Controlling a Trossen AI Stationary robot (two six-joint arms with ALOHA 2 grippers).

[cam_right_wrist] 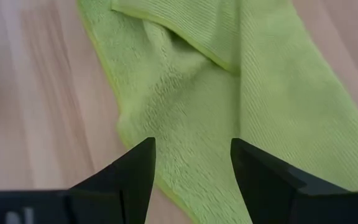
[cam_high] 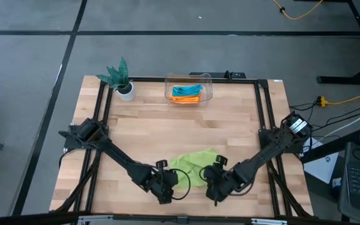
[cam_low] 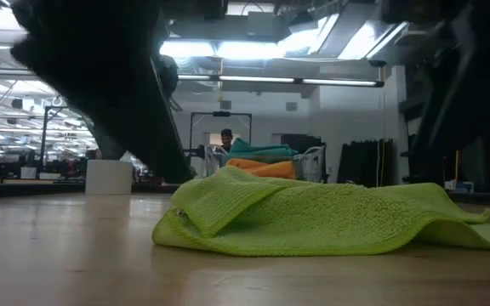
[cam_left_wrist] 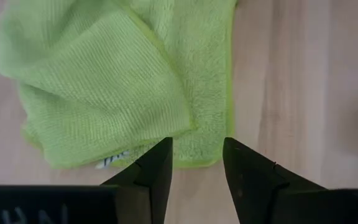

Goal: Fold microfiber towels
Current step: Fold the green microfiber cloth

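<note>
lime green towel (cam_high: 195,166) lies rumpled at the near middle of the table (cam_high: 180,125), one corner folded over. left claw (cam_left_wrist: 197,165) hovers at its near edge, fingers parted, holding nothing. right claw (cam_right_wrist: 193,168) open over its other side, empty.

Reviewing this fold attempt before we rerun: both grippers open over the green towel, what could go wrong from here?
1. The lime green towel lies rumpled with a corner flopped over; the left gripper, open at its edge, may pinch two layers.
2. The right gripper, open above mid-cloth rather than a corner, could bunch the towel instead of folding it.
</note>
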